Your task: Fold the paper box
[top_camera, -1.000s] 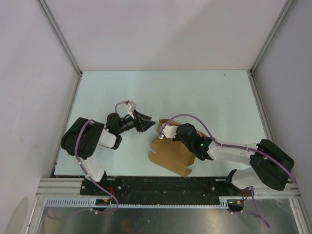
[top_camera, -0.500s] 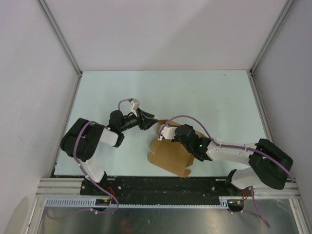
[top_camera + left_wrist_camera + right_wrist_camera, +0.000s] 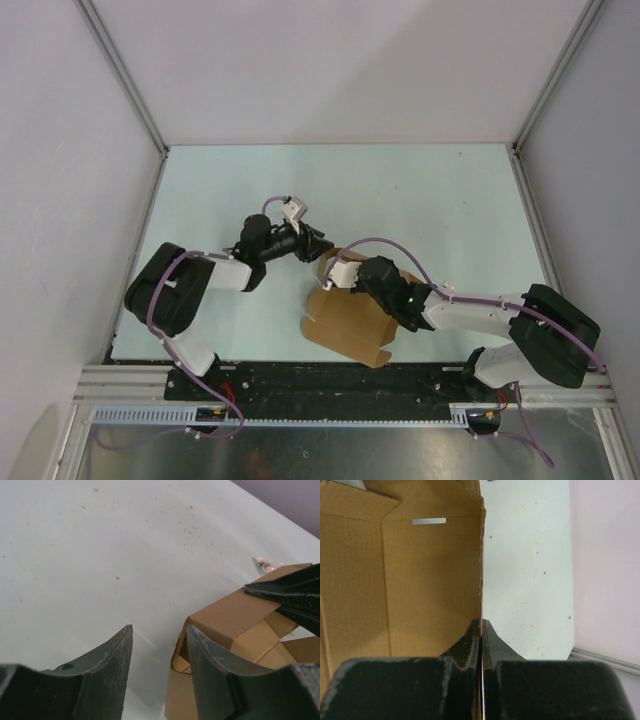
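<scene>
The paper box [image 3: 345, 325] is a brown cardboard mailer, partly raised, lying in front of the arms near the table's front edge. My right gripper [image 3: 335, 263] is shut on one upright wall of it. In the right wrist view the fingers [image 3: 470, 642] pinch that wall's edge, and the box's inside [image 3: 420, 580] fills the left. My left gripper [image 3: 321, 245] stands open at the box's far left corner. In the left wrist view its right finger [image 3: 200, 645] lies against the corner flap of the box [image 3: 227, 615], while its left finger hangs over bare table. The right gripper's dark fingertips [image 3: 287, 592] show on the box's wall.
A tiny silvery packet [image 3: 265, 564] lies on the table just beyond the box. Pale walls and metal frame posts [image 3: 130, 90] enclose the light green table [image 3: 400, 190]. The black base rail [image 3: 330, 380] runs along the near edge.
My left gripper has swung right and forward to the box's far corner, its wrist turning on the way. The right gripper and the box have stayed put.
</scene>
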Controlling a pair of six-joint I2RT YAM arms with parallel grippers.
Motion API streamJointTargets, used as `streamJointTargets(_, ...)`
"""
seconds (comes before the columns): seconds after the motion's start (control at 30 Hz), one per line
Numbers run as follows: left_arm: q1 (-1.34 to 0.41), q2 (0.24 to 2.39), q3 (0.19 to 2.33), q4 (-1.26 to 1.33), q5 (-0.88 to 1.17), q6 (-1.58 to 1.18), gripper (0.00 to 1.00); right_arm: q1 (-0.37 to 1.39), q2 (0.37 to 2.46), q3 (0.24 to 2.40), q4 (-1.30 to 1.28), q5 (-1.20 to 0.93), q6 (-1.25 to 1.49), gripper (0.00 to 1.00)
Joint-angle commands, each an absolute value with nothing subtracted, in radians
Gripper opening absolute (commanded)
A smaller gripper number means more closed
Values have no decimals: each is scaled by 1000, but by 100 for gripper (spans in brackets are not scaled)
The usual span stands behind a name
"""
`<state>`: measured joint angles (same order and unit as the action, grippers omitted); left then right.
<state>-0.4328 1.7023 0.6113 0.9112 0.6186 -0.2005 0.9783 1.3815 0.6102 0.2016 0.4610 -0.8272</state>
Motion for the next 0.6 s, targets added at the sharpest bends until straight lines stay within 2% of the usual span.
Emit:
streamJointTargets(0.0, -453, 1664, 638, 828, 584, -126, 52, 989, 1397, 632, 222, 446, -808, 0)
streamJointTargets(0.57, -500, 1577, 589, 716, 528, -68, 52, 1017, 1450, 630, 317, 572, -827, 0)
